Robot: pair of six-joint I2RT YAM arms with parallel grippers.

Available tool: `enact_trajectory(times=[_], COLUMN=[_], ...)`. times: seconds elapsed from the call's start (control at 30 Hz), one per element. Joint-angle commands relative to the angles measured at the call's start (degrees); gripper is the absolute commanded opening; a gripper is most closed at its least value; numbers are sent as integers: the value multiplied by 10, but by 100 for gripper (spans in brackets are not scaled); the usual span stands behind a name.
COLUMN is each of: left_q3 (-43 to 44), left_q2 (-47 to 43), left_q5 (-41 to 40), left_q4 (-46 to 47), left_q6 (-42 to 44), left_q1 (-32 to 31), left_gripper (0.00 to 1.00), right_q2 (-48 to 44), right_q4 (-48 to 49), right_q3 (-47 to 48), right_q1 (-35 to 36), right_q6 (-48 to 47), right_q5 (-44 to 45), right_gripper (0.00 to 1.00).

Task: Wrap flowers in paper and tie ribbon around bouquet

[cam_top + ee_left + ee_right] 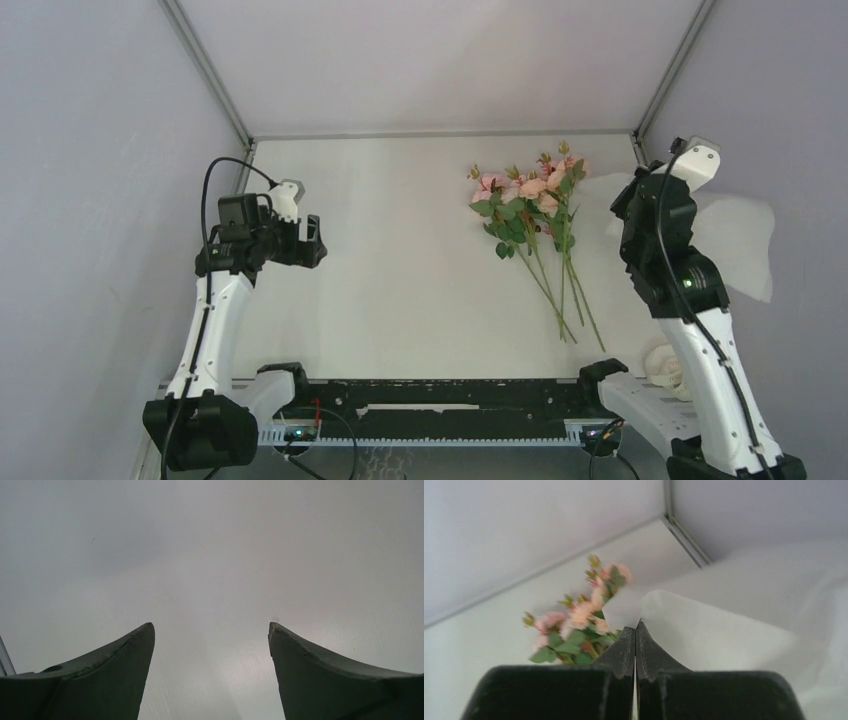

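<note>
The flowers (530,200), pale pink roses with green leaves and long stems, lie flat on the white table right of centre; they appear blurred in the right wrist view (574,625). The thin white paper (740,240) is lifted off the table at the far right, behind my right arm. My right gripper (635,627) is shut on a corner of the paper (704,625), which rises from the closed jaws. The cream ribbon (665,365) lies bunched by the right arm's base. My left gripper (310,240) hangs open at the left, nothing between its fingers (135,650).
Grey enclosure walls stand close on the left, right and back, with metal frame rails (205,70) at the corners. A black rail (440,395) runs along the near edge between the arm bases.
</note>
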Motion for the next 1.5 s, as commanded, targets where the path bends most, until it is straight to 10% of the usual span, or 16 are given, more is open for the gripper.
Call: enact_trajectory(times=[0.0, 0.37, 0.57, 1.0, 1.23, 1.47], left_q3=[50, 67, 75, 59, 22, -22], left_q2=[-13, -7, 6, 83, 161, 178], left_q5=[11, 6, -31, -123, -241, -328], left_q4=[0, 2, 7, 25, 99, 117], left_q6=[1, 1, -4, 20, 57, 109], left_q1=[-4, -4, -3, 3, 3, 7], left_gripper=[88, 88, 89, 90, 90, 89], right_q2=[-58, -56, 119, 502, 555, 477], right_q4=[108, 302, 259, 304, 265, 151], right_q3=[68, 84, 84, 71, 108, 109], right_q1=[98, 310, 387, 490, 492, 425], right_q6=[-34, -165, -125, 93, 60, -45], right_q5=[111, 21, -131, -123, -294, -419], right_gripper=[0, 0, 0, 2, 72, 80])
